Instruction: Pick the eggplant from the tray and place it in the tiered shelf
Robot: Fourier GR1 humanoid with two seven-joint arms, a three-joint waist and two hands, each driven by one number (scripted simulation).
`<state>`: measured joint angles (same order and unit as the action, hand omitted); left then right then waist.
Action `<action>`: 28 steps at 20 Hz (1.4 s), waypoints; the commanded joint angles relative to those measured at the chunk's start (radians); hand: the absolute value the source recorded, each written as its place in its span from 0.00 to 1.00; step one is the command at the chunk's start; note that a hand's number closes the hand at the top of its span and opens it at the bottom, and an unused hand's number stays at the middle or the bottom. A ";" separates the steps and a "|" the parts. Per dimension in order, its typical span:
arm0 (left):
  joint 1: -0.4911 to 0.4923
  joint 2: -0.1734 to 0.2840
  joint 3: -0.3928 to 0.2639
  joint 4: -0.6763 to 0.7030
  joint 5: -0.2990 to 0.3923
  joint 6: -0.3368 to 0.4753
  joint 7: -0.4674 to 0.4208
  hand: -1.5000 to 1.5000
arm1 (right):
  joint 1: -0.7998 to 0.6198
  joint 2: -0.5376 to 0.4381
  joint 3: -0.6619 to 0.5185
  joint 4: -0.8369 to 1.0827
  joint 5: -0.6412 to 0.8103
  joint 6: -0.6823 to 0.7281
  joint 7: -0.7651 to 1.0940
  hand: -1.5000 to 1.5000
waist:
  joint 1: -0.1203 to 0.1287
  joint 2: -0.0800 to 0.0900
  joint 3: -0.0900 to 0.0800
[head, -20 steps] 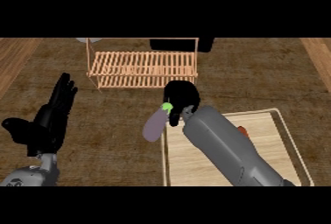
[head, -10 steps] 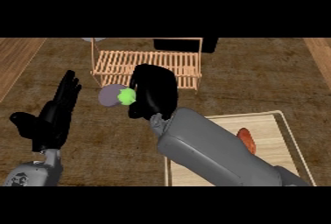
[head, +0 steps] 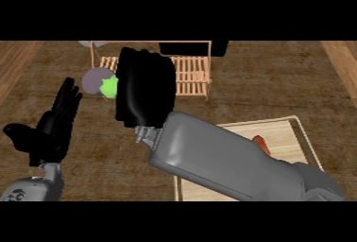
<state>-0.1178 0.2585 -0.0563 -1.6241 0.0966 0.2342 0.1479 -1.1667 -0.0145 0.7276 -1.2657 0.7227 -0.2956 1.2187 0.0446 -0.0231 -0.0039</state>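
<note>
My right hand (head: 145,87) is raised over the counter, just in front of the wooden tiered shelf (head: 190,71), and is shut on the eggplant (head: 97,80). The eggplant's purple body and bright green cap stick out at the hand's left side, next to the shelf's left end. The rest of it is hidden by the hand. The light wooden tray (head: 293,134) lies at the lower right, mostly covered by my grey right forearm. My left hand (head: 50,127) rests open at the left, fingers up.
An orange-red object (head: 260,143) lies on the tray beside my forearm. A dark box (head: 199,47) stands behind the shelf at the counter's back. A grey round thing (head: 94,44) shows at the shelf's far left corner.
My right hand has carried the eggplant up and away from the tray to the shelf's left front. The view is much the same, and the left hand stays put.
</note>
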 commanded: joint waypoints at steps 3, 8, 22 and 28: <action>-0.022 0.009 0.018 -0.005 0.005 -0.002 0.011 0.50 | -0.086 0.014 -0.023 0.058 0.056 -0.076 0.268 1.00 | -0.008 0.014 0.001; -0.018 0.005 0.029 0.021 0.020 -0.017 -0.005 0.50 | -0.055 0.014 -0.030 0.098 0.108 -0.138 0.268 1.00 | -0.015 0.020 0.001; -0.007 -0.015 0.021 0.003 -0.004 -0.009 -0.025 0.50 | -0.071 0.014 -0.145 0.382 0.096 -0.356 0.029 1.00 | 0.010 0.036 0.002; -0.037 0.008 0.033 -0.016 0.017 -0.045 0.013 0.50 | -0.085 0.014 -0.109 0.521 0.036 -0.429 -0.037 1.00 | 0.023 0.037 0.002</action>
<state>-0.1386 0.2578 -0.0355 -1.6392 0.0990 0.2064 0.1460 -1.2279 -0.0093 0.6225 -0.8316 0.8001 -0.6338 1.0828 0.0623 0.0111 -0.0016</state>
